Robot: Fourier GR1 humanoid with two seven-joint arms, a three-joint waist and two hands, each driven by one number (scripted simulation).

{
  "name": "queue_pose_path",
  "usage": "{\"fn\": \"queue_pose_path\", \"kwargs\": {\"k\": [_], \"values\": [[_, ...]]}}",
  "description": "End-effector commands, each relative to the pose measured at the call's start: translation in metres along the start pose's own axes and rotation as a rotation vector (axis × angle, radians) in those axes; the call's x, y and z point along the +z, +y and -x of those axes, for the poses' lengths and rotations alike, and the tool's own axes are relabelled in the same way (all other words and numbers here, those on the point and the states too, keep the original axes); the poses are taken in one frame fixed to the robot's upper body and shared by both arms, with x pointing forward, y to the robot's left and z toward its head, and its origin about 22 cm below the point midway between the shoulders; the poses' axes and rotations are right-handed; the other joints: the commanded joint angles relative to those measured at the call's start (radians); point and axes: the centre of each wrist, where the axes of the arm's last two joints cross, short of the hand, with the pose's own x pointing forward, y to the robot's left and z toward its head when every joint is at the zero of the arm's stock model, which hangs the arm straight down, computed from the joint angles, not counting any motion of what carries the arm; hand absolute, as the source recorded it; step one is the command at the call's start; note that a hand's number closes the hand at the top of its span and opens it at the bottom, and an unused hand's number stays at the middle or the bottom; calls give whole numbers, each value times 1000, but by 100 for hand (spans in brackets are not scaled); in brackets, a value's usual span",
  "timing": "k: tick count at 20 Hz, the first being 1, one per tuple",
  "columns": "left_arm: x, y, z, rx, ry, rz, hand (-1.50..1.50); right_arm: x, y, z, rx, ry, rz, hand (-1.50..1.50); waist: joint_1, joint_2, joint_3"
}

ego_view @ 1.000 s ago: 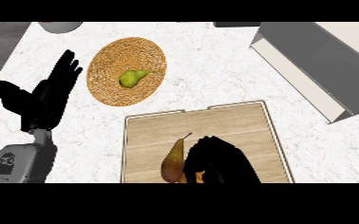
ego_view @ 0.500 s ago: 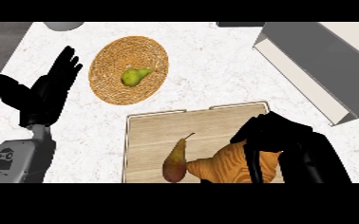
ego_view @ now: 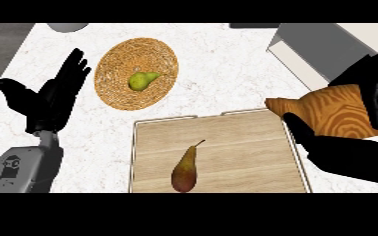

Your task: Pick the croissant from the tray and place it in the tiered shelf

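My right hand (ego_view: pixel 336 152) is at the right edge, curled round the orange-brown croissant (ego_view: pixel 328 109), which it holds above the counter just right of the wooden tray (ego_view: pixel 236 135). Beyond it, at the upper right, stands the grey tiered shelf (ego_view: pixel 314 47); the croissant is just in front of it. A brown-red pear (ego_view: pixel 184 167) lies on the tray. My left hand (ego_view: pixel 52 97) rests open at the left, fingers up.
A woven round plate (ego_view: pixel 118 87) with a green pear (ego_view: pixel 142 80) lies on the marble counter, up and left of the tray. A grey bowl's edge (ego_view: pixel 66 26) shows at the top left.
My right hand has lifted the croissant off the tray and carried it right and up toward the shelf. The pear on the tray stays put. The left hand has not moved.
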Motion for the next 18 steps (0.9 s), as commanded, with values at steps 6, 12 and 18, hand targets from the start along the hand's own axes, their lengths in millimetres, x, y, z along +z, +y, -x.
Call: {"fn": "queue_pose_path", "kwargs": {"k": [6,12,18], "values": [[-3,2,-6,5,7,-4,0,-49,-71,71,-83,101,61,150,5,2,1],[-5,3,2,-9,-12,8,0,-63,-83,118,-89,157,111,150,6,2,0],[5,-19,8,8,1,1,0,-68,-86,179,-88,154,128,150,10,2,1]]}}
